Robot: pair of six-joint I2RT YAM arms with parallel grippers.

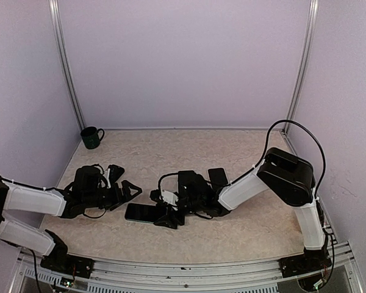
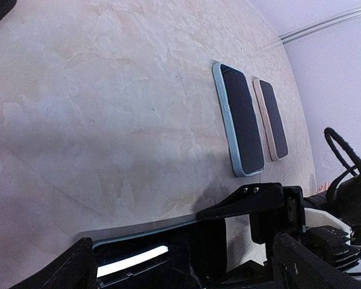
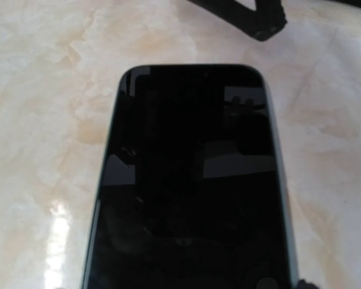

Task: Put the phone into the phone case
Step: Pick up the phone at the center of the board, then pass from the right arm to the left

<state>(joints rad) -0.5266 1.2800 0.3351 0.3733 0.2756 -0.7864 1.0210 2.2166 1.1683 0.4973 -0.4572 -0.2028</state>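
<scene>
The phone [image 1: 143, 212] lies flat on the table, its black screen up, with a grey-blue rim; it fills the right wrist view [image 3: 189, 180]. My right gripper [image 1: 166, 210] is low over its right end, one finger [image 2: 246, 201] along its far edge, jaws wide on either side. I cannot tell whether they touch it. Two flat slabs lie side by side farther right: the light blue-rimmed phone case [image 2: 240, 120] and a pink-rimmed one [image 2: 272, 118]. My left gripper [image 1: 127, 180] stands open and empty just left of the phone, whose near end [image 2: 138, 247] shows between its fingers.
A dark green mug [image 1: 92, 137] stands in the back left corner. One dark slab [image 1: 218, 177] shows beyond my right forearm. A black cable [image 1: 293, 131] loops above the right arm. Purple walls close in the table on three sides.
</scene>
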